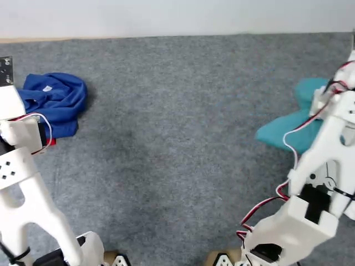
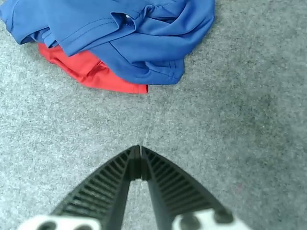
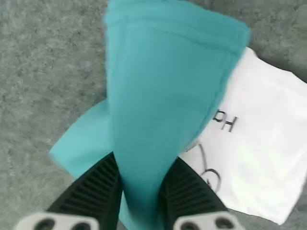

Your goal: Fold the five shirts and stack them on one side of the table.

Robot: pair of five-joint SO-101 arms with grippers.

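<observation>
At the right edge of the high view, the right end effector (image 3: 143, 163) is clenched on a bunched fold of the teal shirt (image 3: 163, 81). The cloth runs up between its two fingers, and the rest hangs over the grey worktop (image 1: 177, 138). A white shirt (image 3: 259, 143) lies touching the teal one and is partly tucked under it.

In the upper left of the high view sits the blue shirt (image 1: 55, 100), crumpled rather than folded. A red shirt (image 2: 91, 72) pokes out from beneath it. The left end effector (image 2: 140, 155) is clenched on nothing, its tips pressed together over bare worktop just short of that heap.

The main risk looks to be the grip on the teal shirt. It holds a gathered ridge, not an edge or corner, so a pull may lift the shirt as a rope and leave it twisted instead of flat. Because the teal cloth overlaps the white shirt, dragging it could pull the white one along and rumple it. The thick bunch could also slide out between the fingers partway. On the left, any reach toward the blue shirt risks catching the red one beneath it.
</observation>
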